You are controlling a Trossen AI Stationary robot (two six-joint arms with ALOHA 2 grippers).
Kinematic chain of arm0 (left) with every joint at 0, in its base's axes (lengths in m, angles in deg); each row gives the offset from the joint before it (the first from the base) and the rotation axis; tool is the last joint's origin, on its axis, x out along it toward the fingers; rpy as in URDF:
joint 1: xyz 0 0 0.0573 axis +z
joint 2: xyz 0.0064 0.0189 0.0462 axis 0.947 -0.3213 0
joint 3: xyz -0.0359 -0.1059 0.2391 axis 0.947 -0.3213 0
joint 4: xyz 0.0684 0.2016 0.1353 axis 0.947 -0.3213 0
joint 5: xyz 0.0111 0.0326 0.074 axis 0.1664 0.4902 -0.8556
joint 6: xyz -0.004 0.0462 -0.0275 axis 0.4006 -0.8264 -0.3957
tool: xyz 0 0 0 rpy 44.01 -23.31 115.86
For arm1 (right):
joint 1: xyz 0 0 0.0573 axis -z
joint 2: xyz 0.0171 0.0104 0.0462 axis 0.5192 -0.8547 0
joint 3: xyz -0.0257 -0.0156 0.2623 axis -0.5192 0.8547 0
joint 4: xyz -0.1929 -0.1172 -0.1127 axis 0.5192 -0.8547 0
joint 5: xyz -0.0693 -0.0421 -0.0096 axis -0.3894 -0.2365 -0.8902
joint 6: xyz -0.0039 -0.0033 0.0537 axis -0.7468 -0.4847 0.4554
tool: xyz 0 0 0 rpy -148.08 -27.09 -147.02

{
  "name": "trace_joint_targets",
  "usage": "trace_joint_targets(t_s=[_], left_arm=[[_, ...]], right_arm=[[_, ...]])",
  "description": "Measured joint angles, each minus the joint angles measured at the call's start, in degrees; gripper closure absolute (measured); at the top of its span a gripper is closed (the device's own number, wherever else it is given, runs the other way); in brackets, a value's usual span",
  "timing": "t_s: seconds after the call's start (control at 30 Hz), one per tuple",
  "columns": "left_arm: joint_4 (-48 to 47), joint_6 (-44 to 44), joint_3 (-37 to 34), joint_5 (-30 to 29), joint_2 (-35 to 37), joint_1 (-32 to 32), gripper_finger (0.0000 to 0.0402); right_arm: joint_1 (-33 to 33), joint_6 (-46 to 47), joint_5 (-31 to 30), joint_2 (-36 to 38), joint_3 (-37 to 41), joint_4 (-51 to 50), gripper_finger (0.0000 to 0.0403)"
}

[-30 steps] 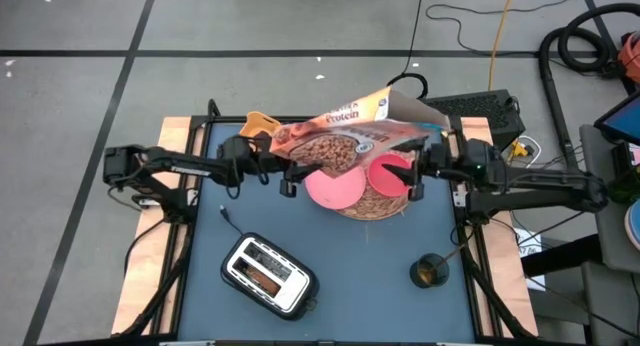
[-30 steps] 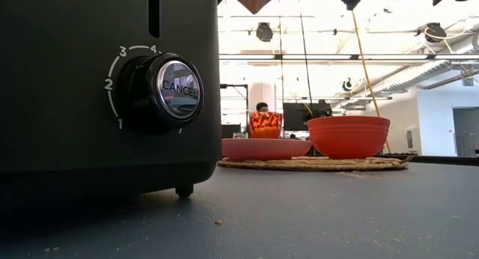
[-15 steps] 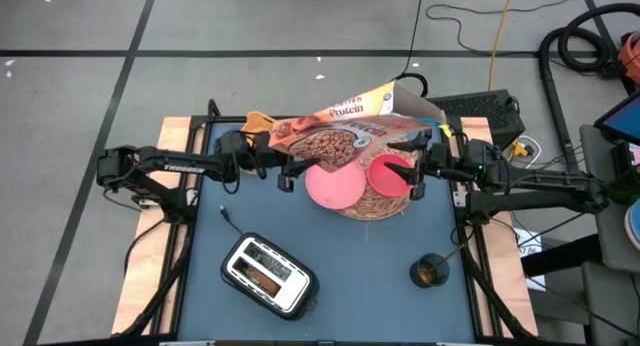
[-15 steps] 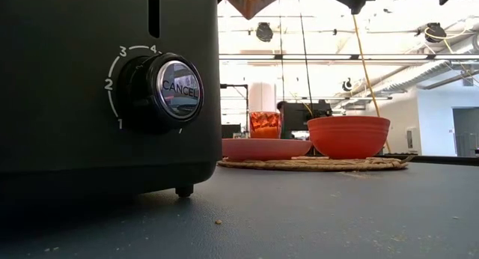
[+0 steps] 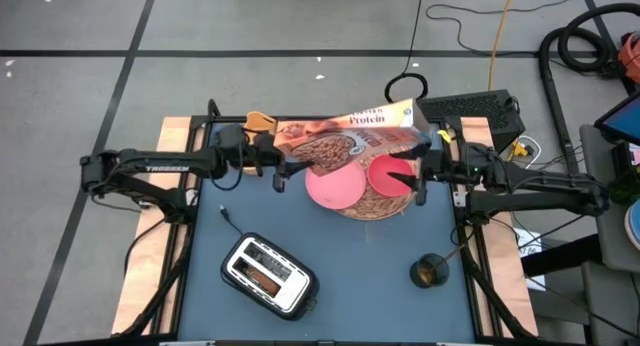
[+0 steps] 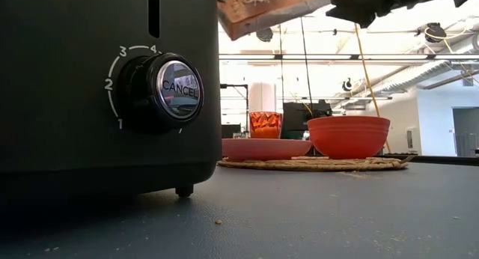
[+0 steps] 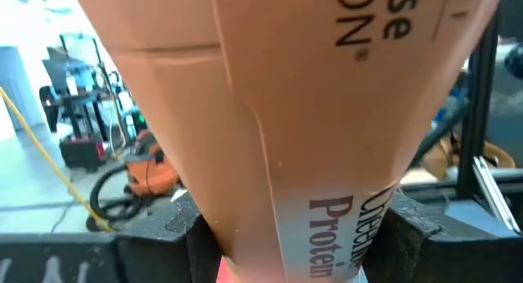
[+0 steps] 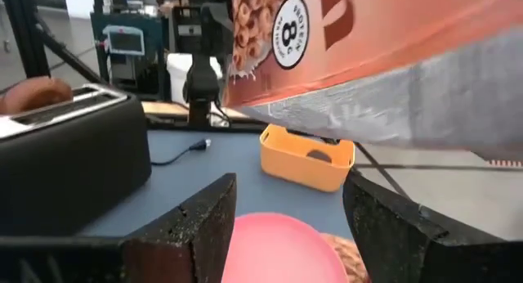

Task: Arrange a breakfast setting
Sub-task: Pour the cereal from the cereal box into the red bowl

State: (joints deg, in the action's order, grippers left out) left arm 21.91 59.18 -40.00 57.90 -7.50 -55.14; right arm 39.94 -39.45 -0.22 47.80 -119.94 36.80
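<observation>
The brown cereal box [image 5: 345, 141] hangs lying nearly level over the round straw mat [image 5: 375, 208]. On the mat sit the pink plate [image 5: 335, 189] and the red bowl [image 5: 385, 174]. A small orange glass [image 6: 265, 124] stands behind the plate. My left gripper [image 5: 283, 169] is shut on the box's left end. My right gripper [image 5: 413, 174] is open, pointing level toward the table's left. Its fingers [image 8: 188, 226] stand under the box's right end [image 8: 384, 78], with the plate [image 8: 278, 242] showing between them. A bagel [image 8: 33, 93] sticks out of the toaster. My left gripper pinches the box's left end [image 7: 298, 226] between its two fingers. The fingers come level from the table's left and lie along the box. The box is lifted clear, lying nearly level over the plate and bowl. My right gripper's fingers are below the box; whether they touch it, I cannot tell.
A black toaster [image 5: 268, 276] stands near the table's front, left of centre. A small dark round object [image 5: 429, 271] sits at the near right. A yellow tray [image 5: 258, 120] lies at the far edge behind the left arm. The table's near middle is bare.
The box has tipped from slanting upward to nearly level, its right end sinking toward the bowl. My left gripper has drawn back toward the table's left edge while keeping hold. In the low view the box now reaches further down into the picture.
</observation>
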Motion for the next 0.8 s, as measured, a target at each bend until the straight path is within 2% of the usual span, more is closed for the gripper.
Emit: trace_joint_targets(t_s=[0.23, 0.53, 0.8], left_arm=[[-8.83, -0.16, 0.0, -0.14, 4.09, 0.0, 0.0179], [-19.2, -0.4, -0.02, -0.38, 6.57, 0.0, 0.0179], [-23.61, 0.56, -0.04, -0.34, 6.64, 0.0, 0.0179]], right_arm=[[0.0, 0.04, 0.01, 2.27, -0.07, -6.03, 0.0188], [0.0, 0.05, -0.02, 4.42, -0.07, -18.39, 0.0188], [0.0, 4.24, -0.17, 5.49, -0.07, -27.44, 0.0188]])
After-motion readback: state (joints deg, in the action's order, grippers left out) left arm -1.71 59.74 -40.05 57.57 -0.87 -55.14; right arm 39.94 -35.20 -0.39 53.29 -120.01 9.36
